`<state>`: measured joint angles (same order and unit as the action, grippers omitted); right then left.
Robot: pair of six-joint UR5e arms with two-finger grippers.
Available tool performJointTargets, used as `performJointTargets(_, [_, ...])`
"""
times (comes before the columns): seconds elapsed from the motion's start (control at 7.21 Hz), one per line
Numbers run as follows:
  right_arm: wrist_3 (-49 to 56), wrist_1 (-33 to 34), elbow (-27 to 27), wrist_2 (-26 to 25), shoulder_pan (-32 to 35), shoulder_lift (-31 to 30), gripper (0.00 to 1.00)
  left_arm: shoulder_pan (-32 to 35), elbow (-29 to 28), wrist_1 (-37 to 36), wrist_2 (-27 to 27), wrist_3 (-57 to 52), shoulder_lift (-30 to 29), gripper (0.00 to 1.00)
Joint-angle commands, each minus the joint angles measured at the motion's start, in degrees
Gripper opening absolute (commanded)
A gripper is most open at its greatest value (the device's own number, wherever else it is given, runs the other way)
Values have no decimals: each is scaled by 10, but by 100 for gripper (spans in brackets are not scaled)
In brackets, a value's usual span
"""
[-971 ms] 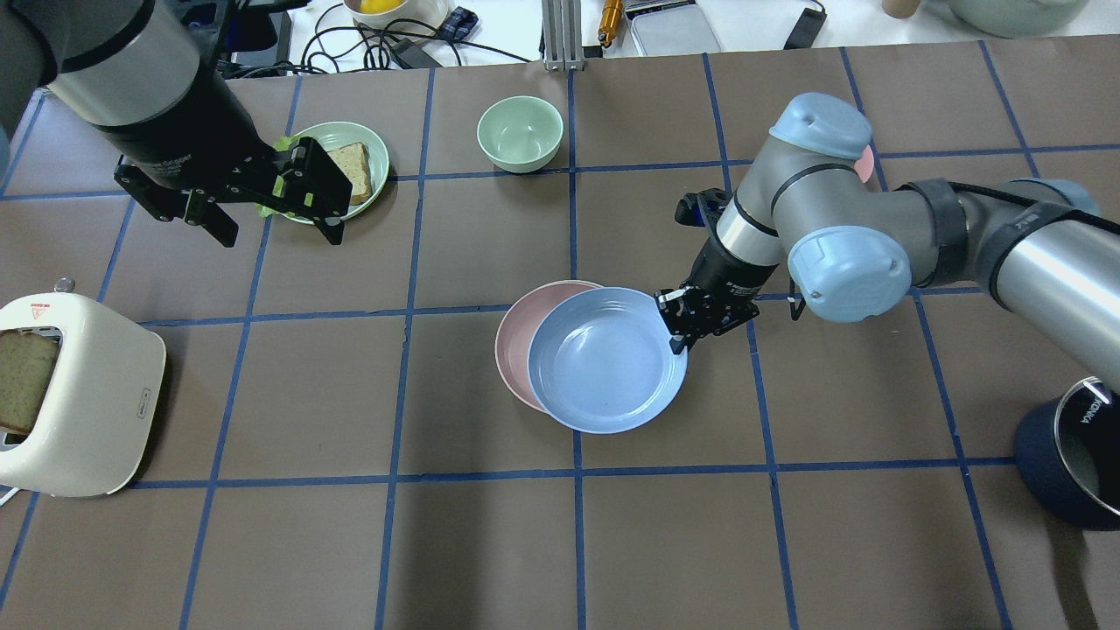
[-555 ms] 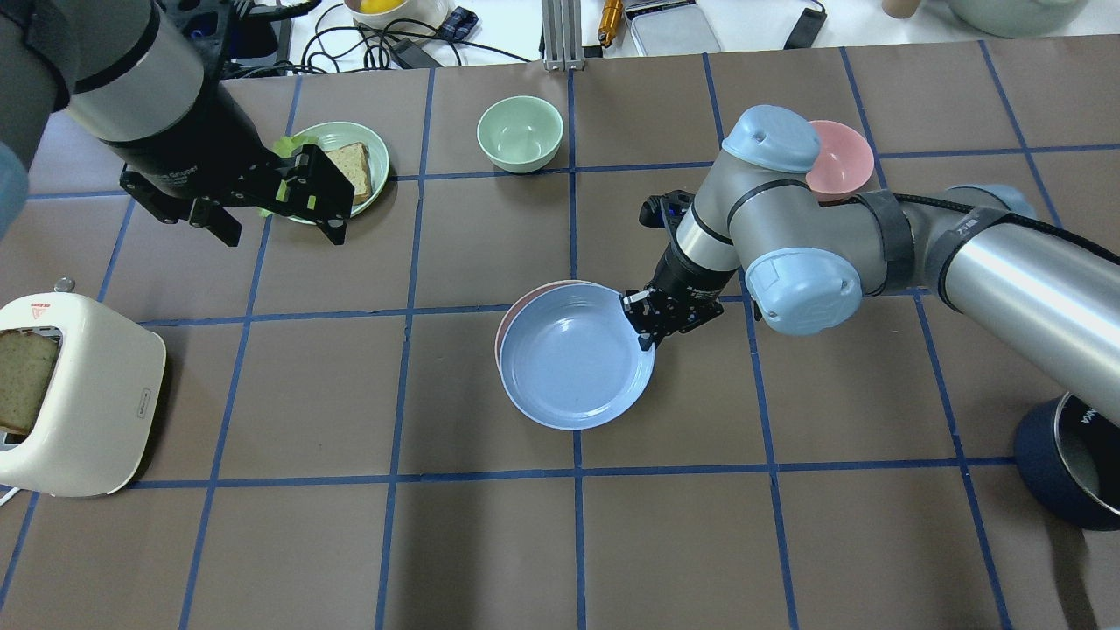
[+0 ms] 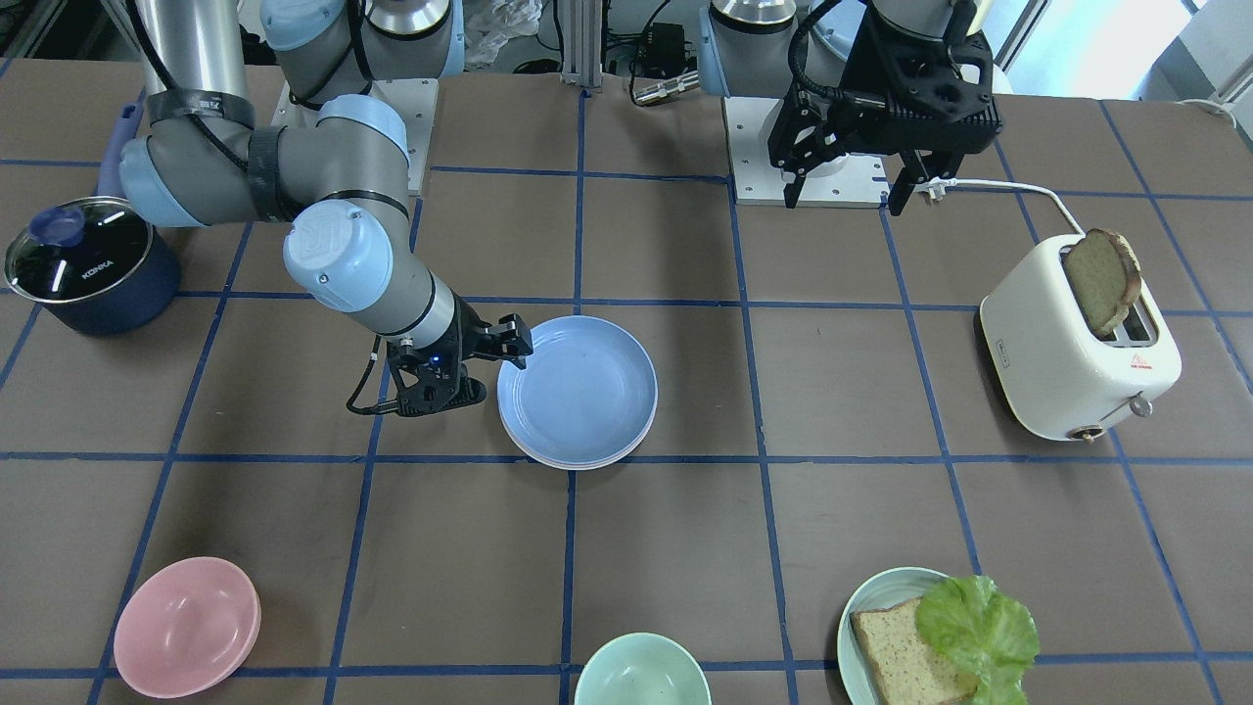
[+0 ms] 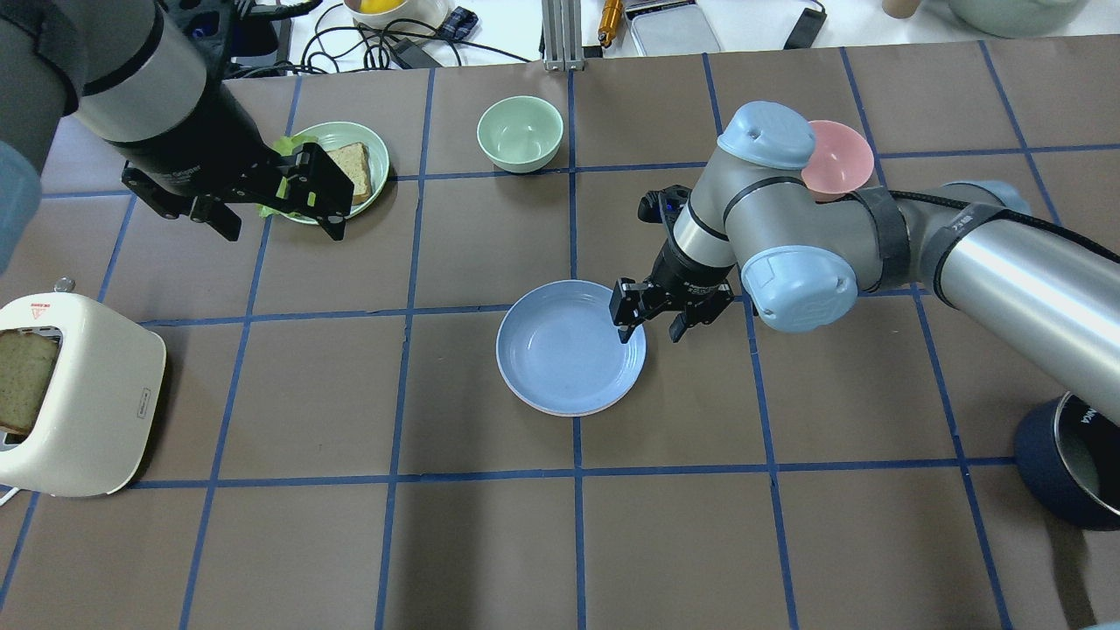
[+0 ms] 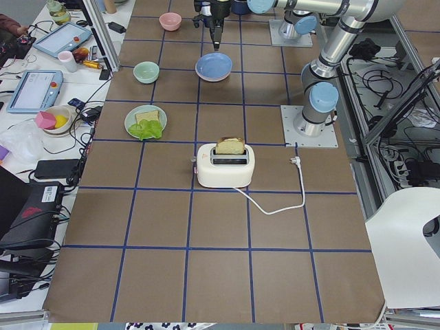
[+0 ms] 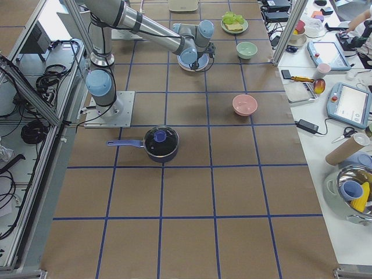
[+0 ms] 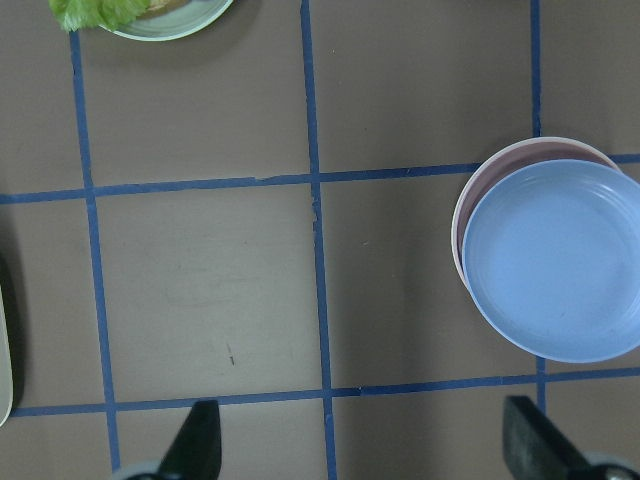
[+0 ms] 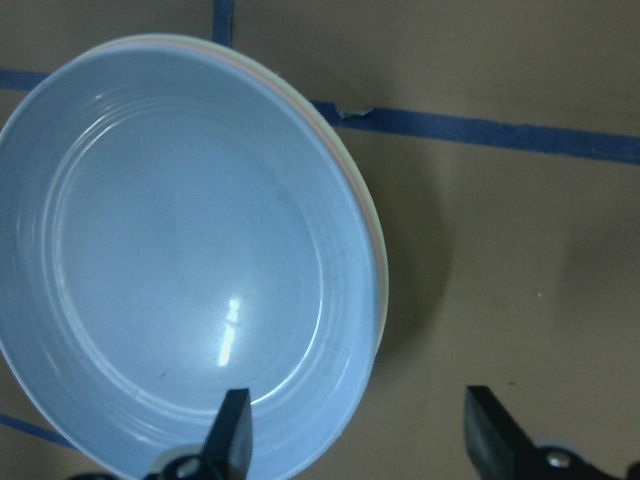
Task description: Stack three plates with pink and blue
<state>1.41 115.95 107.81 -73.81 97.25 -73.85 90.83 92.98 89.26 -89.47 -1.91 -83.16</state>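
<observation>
Toaster (image 4: 96,402), near left, cut off by the frame edge. Blue plate (image 4: 569,347), mid-table, tops the stack. Pink plate (image 7: 475,190) shows only as a thin rim sliver beneath it. Right gripper (image 4: 649,325): jaws spread, straddling the blue rim. Brown table (image 4: 744,542) shows all round the stack, with neighbours well apart. Left gripper (image 4: 282,229): jaws spread wide, aloft, half hiding the bread plate (image 4: 372,144). Pink bowl (image 4: 844,157), far right, partly behind the right arm.

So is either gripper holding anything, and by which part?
Nothing is held. The right gripper is open astride the rim of the blue plate; the left gripper is open and empty.
</observation>
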Motion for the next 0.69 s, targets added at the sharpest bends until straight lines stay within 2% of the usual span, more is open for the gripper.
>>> performJointTargets(0.0, [3,-78,-78,-62,-1,-16,100,0,0,-1,0,1,-4,100])
performJointTargets(0.28, [8,-213,-202,-130,-7,-38,100,1,4,-1,0,8,-3,100])
performJointTargets(0.42, [9,-269,-244,-128,-12,-63,100,1,11,-7,0,5,1,100])
performJointTargets(0.55, [8,-304,-259,-133,-12,-97,100,1,18,-14,0,7,4,100])
